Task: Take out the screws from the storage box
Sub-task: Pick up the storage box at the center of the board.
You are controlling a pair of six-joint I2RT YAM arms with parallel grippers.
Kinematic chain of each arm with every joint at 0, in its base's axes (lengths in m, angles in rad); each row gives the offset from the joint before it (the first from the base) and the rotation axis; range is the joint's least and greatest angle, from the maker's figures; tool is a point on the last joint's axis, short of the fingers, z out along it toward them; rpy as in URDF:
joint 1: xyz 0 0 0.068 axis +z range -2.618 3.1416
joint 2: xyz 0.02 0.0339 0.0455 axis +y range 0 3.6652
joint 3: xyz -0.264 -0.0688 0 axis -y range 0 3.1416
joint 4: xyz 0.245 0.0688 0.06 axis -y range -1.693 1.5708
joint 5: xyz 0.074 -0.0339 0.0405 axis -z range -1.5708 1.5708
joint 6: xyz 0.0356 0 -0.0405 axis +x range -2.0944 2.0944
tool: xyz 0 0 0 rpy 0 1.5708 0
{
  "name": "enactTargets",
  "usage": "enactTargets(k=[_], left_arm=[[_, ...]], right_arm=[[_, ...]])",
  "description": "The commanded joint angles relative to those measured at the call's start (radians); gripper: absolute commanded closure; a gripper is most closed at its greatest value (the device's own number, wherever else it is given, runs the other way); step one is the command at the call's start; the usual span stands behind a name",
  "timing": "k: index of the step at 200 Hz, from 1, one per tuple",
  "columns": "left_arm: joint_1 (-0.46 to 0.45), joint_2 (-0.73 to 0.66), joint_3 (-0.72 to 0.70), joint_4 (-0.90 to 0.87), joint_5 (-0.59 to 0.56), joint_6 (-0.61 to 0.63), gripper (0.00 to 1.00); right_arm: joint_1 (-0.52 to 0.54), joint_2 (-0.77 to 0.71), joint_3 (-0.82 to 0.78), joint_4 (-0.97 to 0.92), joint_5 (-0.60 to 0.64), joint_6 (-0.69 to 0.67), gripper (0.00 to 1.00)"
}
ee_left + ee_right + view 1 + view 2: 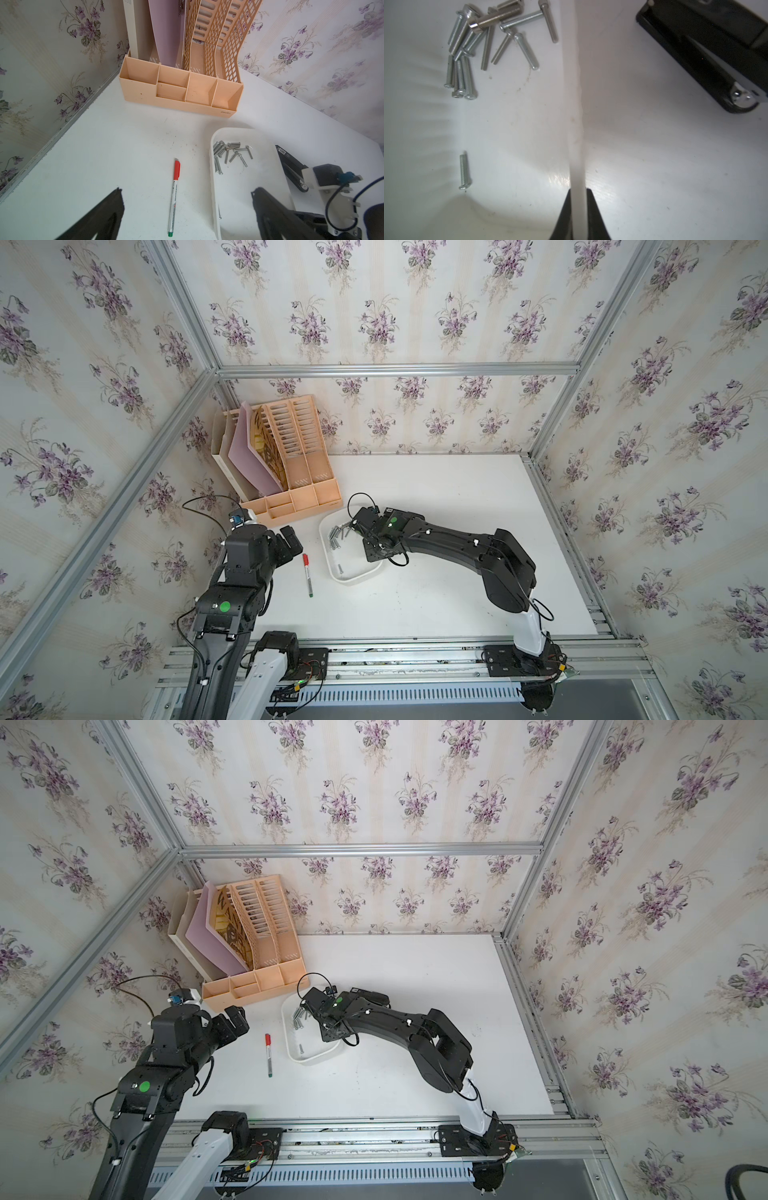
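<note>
Wall of storage box (576, 133) pinched between right jaws, likely to slide box across bench (654, 166); left jaws wide, empty, idle near pen (174, 197).

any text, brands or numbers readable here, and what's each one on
"50": white print on the black stapler, in the left wrist view.
Embossed brand on the peach organizer: too faint to read.
Print along the pen: too small to read.
Nothing else is legible.
</note>
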Motion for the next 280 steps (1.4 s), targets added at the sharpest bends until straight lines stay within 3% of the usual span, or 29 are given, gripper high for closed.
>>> enactTargets(k=[1,42,112,153,214,280], left_arm=[[0.002,0.001,0.010,0.006,-0.010,0.004,0.00],[0.001,0.004,0.005,0.007,-0.017,0.003,0.00],[0.001,0.030,0.008,0.002,-0.025,0.001,0.01],[0.001,0.029,0.010,0.001,-0.021,0.001,0.00],[0.001,0.027,0.012,0.003,-0.016,0.001,0.00],[0.001,0.028,0.008,0.005,-0.011,0.001,0.01]], right_arm=[[-0.002,-0.039,-0.017,-0.102,0.001,0.050,1.00],[0.000,-0.162,-0.180,-0.135,-0.086,0.117,1.00],[0.015,-0.321,-0.393,-0.223,-0.055,0.222,1.00],[0.029,-0.450,-0.426,-0.300,0.067,0.298,1.00],[0.031,-0.480,-0.446,-0.391,0.194,0.369,1.00],[0.030,-0.578,-0.587,-0.283,0.206,0.409,1.00]])
